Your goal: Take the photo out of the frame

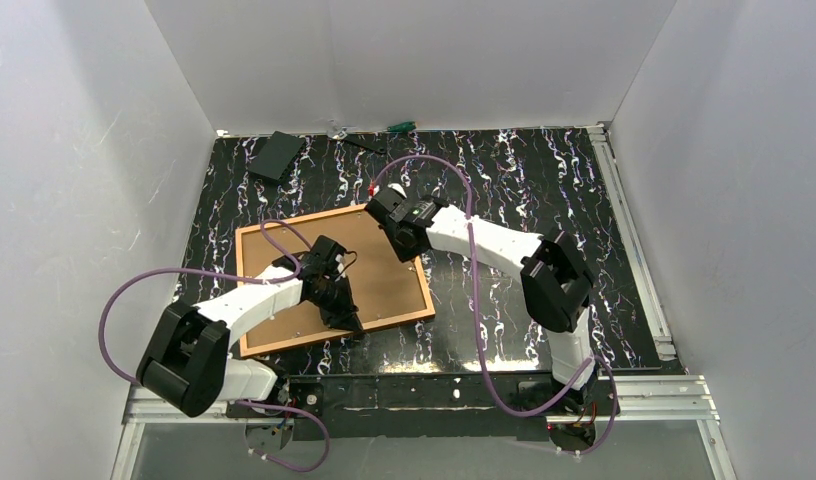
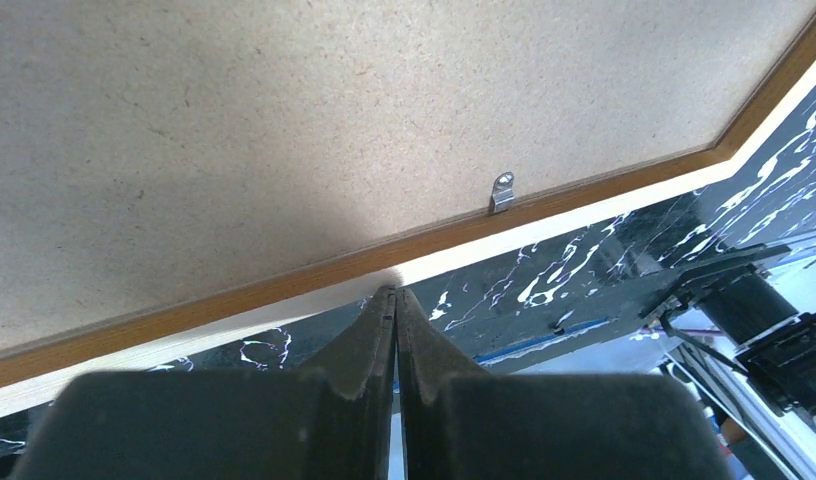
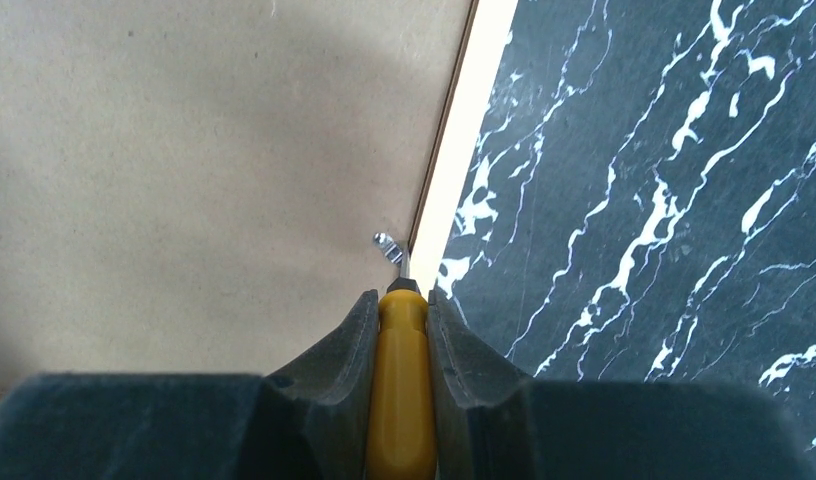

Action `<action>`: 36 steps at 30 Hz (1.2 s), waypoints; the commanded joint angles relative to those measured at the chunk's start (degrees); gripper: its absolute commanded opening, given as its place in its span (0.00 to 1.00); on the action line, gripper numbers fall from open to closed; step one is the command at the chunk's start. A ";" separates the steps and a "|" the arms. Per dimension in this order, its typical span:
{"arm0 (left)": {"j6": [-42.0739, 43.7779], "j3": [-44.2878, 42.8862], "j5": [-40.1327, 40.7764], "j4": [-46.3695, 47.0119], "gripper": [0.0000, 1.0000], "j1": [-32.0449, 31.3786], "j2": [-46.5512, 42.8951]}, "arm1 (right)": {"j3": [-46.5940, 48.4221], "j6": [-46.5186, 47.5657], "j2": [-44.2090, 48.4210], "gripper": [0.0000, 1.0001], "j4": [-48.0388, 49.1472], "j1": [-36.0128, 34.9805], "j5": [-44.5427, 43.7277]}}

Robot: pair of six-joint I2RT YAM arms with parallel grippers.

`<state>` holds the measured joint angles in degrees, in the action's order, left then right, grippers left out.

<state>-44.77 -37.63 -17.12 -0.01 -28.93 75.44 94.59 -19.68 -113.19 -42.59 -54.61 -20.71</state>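
The frame point(image 1: 394, 322) lies face down on the black marbled table, slightly left of centre. Inside it only the photo's plain brown board back point(image 1: 379, 270) shows; the print is hidden. My left gripper point(image 1: 352, 322) is shut and empty, its tips point(image 2: 392, 293) against the outer side of the frame's near rail point(image 2: 284, 285), left of a metal clip point(image 2: 502, 190). My right gripper point(image 1: 382, 208), at the frame's right rail, is shut on a yellow-handled screwdriver point(image 3: 401, 390). The screwdriver's tip touches a bent metal clip point(image 3: 388, 245) between the board point(image 3: 204, 170) and the frame's pale edge point(image 3: 464, 150).
A flat black box point(image 1: 276, 156) lies at the back left and a green-handled tool point(image 1: 401, 126) against the back wall. White walls enclose three sides. A metal rail point(image 1: 634, 250) runs along the table's right edge. Purple cables loop over both arms.
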 commanded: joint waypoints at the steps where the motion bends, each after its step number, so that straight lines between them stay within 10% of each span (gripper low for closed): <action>1: -1.05 4.98 5.59 -7.13 0.00 0.43 2.48 | -1.34 -6.18 0.95 0.01 -11.67 -3.28 6.25; 9: -2.29 6.16 4.59 -4.83 0.00 0.36 5.41 | -0.68 -8.79 3.12 0.01 -10.32 -3.48 14.87; 25: 0.83 3.79 0.00 -6.35 0.00 0.38 -1.22 | 4.19 -0.80 4.27 0.01 -8.31 2.49 5.20; 36: 13.89 -6.63 -0.62 -18.39 0.72 0.45 -10.94 | -15.42 -3.62 17.52 0.01 2.81 2.27 14.56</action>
<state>-37.76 -40.84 -18.44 -7.03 -28.71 65.76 84.82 -22.81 -102.91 -44.80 -52.14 -11.05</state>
